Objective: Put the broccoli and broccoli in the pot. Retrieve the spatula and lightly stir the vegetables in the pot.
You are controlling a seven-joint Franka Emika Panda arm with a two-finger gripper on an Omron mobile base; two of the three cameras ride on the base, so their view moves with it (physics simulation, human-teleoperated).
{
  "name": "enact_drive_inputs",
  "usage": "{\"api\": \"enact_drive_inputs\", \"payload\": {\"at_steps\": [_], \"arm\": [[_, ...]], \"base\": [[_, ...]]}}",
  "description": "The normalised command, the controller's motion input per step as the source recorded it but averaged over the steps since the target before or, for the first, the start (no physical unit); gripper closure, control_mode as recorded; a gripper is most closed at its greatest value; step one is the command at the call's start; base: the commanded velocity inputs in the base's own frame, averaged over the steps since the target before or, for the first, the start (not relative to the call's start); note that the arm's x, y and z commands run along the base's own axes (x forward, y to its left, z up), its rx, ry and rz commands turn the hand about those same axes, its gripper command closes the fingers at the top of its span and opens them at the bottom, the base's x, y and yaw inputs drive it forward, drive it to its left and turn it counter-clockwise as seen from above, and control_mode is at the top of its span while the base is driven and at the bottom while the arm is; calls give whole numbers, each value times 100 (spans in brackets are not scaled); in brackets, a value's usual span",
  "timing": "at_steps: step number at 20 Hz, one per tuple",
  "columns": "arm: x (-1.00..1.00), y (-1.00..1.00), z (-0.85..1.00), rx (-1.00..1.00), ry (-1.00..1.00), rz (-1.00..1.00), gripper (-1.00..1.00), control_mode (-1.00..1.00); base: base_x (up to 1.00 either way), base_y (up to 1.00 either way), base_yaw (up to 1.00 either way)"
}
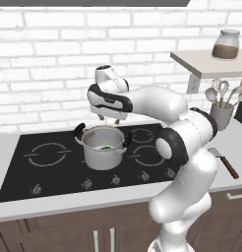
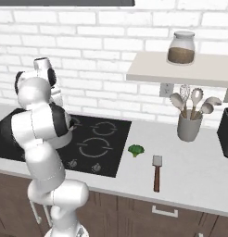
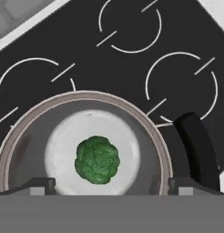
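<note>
One broccoli floret [image 3: 96, 159] lies loose on the floor of the pot [image 1: 104, 156], roughly centred, as the hand view shows from straight above. The pot stands on the black cooktop [image 1: 49, 170], on the front burner nearer the middle, its two black loop handles at the rim. Directly over the pot's mouth hangs the gripper [image 3: 108, 185], fingers spread wide with nothing between them; the floret sits below and clear of both tips.

Further right, on the pale counter [image 2: 194, 173] just past the cooktop's edge, the second floret [image 2: 136, 150] rests on its own. Near it, a little further right, lies the spatula [image 2: 156, 173], blade pointing toward the wall, brown handle toward the front edge. Behind these stands a grey utensil cup [image 2: 188, 126] with spoons and a whisk, beneath a shelf [image 2: 180, 69] carrying a jar [image 2: 181, 47].

By my reading, half of the loading is done and the next step is fetching the counter floret. To do that well, the hand should lift straight up first so the fingers clear the pot rim and handles, then swing right. The floret is small and lumpy, so a descent from above with fingers straddling it, closing gently low on its body, seems safest. Keep clear of the spatula, which lies close enough to be nudged.
</note>
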Motion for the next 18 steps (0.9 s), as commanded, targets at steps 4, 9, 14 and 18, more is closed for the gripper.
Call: {"api": "enact_drive_inputs", "payload": {"at_steps": [4,9,14,18], "arm": [[-100,-94,39,0,-19,0,-100,-100],[-86,-100,48,6,-13,0,-100,-100],[-65,-100,21,9,-1,-5,-100,-100],[-48,-100,0,7,0,-12,-100,-100]], "base": [[0,0,0],[0,0,0],[0,0,0],[0,0,0]]}}
